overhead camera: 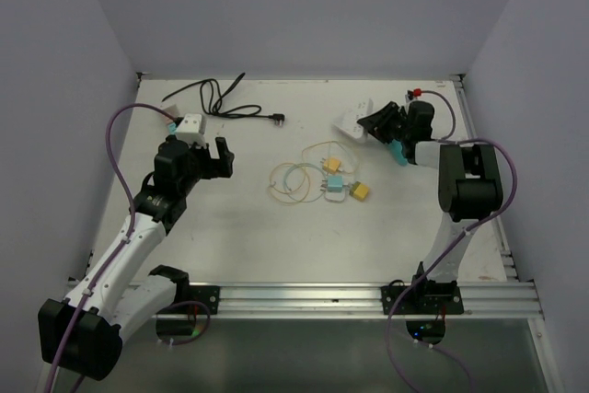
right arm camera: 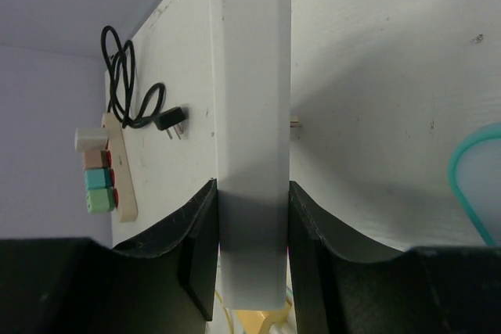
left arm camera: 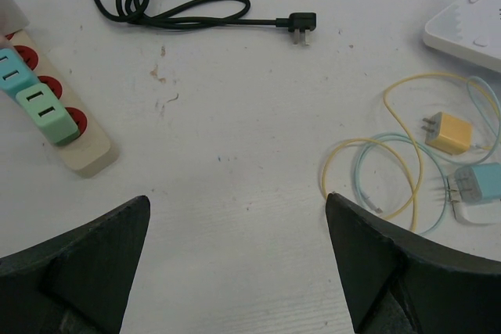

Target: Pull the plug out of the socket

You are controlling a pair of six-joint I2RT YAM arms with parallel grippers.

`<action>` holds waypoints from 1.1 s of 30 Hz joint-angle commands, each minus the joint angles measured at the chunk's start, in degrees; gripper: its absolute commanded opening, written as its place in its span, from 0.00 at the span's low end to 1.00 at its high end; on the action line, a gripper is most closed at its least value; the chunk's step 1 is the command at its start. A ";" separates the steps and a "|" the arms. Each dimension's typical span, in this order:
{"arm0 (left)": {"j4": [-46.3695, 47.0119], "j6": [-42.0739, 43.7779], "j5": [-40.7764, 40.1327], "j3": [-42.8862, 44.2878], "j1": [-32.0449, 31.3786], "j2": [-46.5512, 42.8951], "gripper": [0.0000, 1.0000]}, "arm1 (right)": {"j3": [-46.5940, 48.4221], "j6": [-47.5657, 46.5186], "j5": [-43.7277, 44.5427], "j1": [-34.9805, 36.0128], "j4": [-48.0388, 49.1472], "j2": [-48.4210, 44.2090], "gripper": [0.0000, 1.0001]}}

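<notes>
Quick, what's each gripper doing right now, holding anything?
Left gripper: open, holding nothing.
Right gripper: closed on a white block.

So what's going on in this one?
The right hand is shut on the white socket block, gripping it edge-on at the far right of the table. The left hand hangs open and empty, near the beige power strip with coloured plugs seated in it. A black cable plug lies loose nearby.
</notes>
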 commanded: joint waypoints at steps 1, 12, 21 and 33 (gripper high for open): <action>0.16 -0.24 -1.01 2.09 0.39 -0.17 0.97 | 3.23 -0.50 1.97 -0.27 4.79 1.21 0.00; 0.16 -0.41 -1.01 2.18 0.39 -0.08 0.97 | -2.74 0.20 5.67 -3.26 4.79 2.44 0.58; -0.01 -0.50 -2.07 2.09 0.48 0.00 0.97 | -2.48 -3.48 6.28 -3.26 -3.27 -2.11 0.83; -3.78 -2.61 -13.13 2.88 0.48 2.20 0.97 | -4.33 -13.05 10.23 -2.39 -31.11 -20.30 0.97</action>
